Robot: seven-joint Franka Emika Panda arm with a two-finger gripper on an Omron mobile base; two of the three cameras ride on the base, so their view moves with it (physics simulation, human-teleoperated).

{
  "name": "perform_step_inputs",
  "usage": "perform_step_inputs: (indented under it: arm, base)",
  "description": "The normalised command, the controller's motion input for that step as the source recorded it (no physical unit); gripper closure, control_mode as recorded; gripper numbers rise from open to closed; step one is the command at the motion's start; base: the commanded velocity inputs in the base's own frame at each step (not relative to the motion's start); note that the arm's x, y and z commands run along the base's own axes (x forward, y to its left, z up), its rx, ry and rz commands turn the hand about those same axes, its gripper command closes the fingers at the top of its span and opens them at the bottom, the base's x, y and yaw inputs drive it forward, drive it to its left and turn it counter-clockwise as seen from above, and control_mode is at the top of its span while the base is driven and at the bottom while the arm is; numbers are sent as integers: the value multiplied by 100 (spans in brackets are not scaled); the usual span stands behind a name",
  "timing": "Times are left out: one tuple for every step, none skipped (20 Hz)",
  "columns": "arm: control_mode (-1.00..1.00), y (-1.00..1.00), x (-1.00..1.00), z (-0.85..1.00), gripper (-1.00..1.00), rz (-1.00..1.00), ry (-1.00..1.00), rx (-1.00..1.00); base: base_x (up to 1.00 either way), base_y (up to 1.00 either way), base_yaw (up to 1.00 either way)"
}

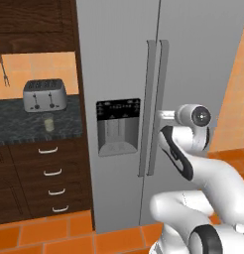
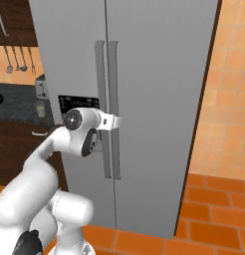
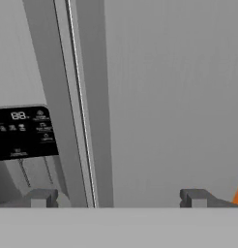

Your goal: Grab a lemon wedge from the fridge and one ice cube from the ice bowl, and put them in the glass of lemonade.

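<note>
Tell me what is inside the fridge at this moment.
Nothing inside can be seen: both doors of the fridge are shut, so any lemon wedge is hidden. Visible are only its vertical handles, the dispenser panel, and the open claw close in front of the handles.

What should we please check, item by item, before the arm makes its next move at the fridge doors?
1. Doors of the tall grey steel side-by-side fridge shut: ok, both are closed, so the wedge inside is out of reach.
2. Hand open: ok, the two dark fingertips stand wide apart with nothing gripped between them.
3. Hand lined up on a handle: ok, the right door's long vertical handle lies between the fingertips in the hand view.
4. Fingertips touching that handle: cannot tell.
5. Small clear tumbler of pale yellow liquid upright on the dark counter in front of the silver toaster: ok.
6. Swing path of the door free: cannot tell.
</note>
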Motion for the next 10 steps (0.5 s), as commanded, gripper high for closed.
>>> perform_step_inputs:
  arm:
    - [-100,0,69,0,-100,0,0,0]
    - [-100,0,69,0,-100,0,0,0]
    - [-100,0,68,0,-100,0,0,0]
    - [-100,0,68,0,-100,0,0,0]
    - [-100,0,68,0,-100,0,0,0]
    - [-100,0,66,0,-100,0,0,0]
    - [-100,-3,64,0,-100,0,0,0]
    - [-100,-5,61,0,-100,0,0,1]
    - [-100,-13,59,0,-100,1,0,2]
    - [-100,-14,61,0,-100,3,0,2]
  base:
    - [0,0,0]
    - [0,0,0]
    - [0,0,0]
    - [0,0,0]
    - [0,0,0]
    - [0,0,0]
    - [0,0,0]
    - [0,0,0]
    - [0,0,0]
    - [0,0,0]
